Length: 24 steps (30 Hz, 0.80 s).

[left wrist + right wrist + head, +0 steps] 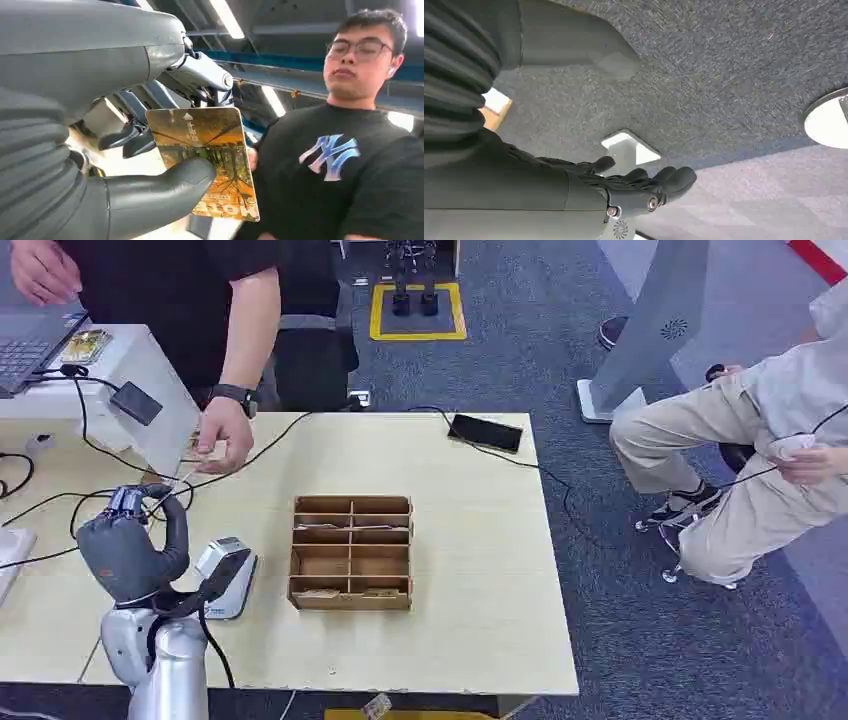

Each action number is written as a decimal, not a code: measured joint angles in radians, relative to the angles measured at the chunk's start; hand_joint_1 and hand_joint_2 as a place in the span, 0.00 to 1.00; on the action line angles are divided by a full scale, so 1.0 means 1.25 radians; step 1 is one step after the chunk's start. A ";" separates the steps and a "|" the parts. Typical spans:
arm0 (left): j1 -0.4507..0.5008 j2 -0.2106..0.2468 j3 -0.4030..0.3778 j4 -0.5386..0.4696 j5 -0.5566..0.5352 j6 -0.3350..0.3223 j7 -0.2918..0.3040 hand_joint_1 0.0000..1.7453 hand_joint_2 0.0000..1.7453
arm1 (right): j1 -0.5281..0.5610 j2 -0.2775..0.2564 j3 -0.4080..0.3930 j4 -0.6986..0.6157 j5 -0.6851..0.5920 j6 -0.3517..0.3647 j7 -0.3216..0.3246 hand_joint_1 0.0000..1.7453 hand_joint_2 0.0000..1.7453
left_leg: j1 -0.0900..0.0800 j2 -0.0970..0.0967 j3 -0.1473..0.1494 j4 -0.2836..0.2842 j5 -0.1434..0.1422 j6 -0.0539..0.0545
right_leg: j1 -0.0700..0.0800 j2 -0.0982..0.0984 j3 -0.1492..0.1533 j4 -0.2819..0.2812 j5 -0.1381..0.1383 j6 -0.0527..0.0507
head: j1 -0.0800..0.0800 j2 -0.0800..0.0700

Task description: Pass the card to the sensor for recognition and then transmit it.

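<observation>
Left hand (100,165) pinches the card (205,160) between thumb and fingers, held face-out above the table (470,570) near the sensor (228,575), presumably for reading; right hand (634,187) hangs loosely spread, holding nothing.

Silver arm (165,665), grey ribbed robot hand (130,545).

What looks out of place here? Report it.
Nothing is spilled or damaged. Cables trail loosely over the table by the left hand, which holds the card. The cardboard organizer sits square.
</observation>
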 joint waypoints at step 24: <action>0.058 -0.005 0.233 0.055 0.071 0.000 0.001 1.00 1.00 | 0.004 0.000 0.000 -0.014 -0.033 0.000 0.033 0.00 1.00 | 0.000 0.000 0.000 0.000 0.000 0.000 | 0.000 0.000 0.000 0.000 0.000 0.000 | 0.000 0.000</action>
